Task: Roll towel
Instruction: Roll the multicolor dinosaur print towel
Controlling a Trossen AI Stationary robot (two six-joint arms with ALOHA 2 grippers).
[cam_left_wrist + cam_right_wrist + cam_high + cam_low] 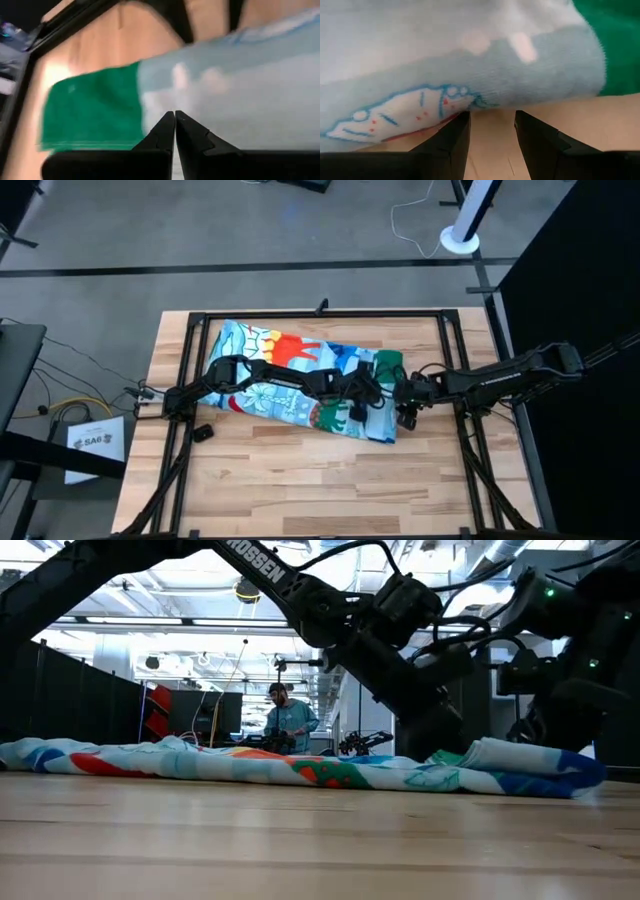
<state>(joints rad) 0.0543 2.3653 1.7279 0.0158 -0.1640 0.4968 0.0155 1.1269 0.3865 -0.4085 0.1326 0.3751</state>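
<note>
Lying beside right claw (491, 131): towel (470, 75)

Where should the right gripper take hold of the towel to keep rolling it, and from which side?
Probably the folded-over end of the towel, on the right. In the right wrist view the right gripper is open, pointing down at the wood, facing that thick rounded edge. Coming low from the right should let one finger slide under it.

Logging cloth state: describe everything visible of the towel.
The towel is soft terry, light blue with white, red and orange print and green backing. It lies flat across the wooden table, its right end folded over into a thick start of a roll. The left tool, shut, and the right tool, open, meet at that end.
</note>
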